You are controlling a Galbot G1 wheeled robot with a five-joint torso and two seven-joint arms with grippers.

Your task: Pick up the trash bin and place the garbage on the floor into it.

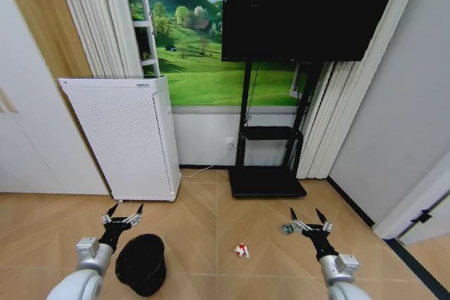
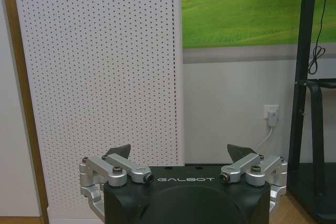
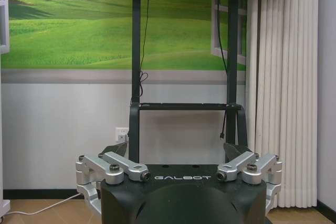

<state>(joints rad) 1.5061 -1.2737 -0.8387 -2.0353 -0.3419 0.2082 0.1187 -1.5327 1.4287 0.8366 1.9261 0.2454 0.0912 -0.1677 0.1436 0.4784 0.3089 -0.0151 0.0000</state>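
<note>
Fingers spread on both grippers, nothing held. The bin (image 1: 140,264) stands on the floor just below and beside the left gripper (image 1: 122,216), closer to the robot, its mouth facing up; the left arm is clearly the nearer one. A red-and-white wrapper (image 1: 242,250) lies between the arms. A small bottle (image 1: 287,229) sits just beside the right gripper (image 1: 308,220). Behind stand the white appliance (image 1: 126,138) and TV stand (image 1: 267,173).

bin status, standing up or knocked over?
Upright: the trash bin stands on the floor, round mouth facing up, beside the left tool.
</note>
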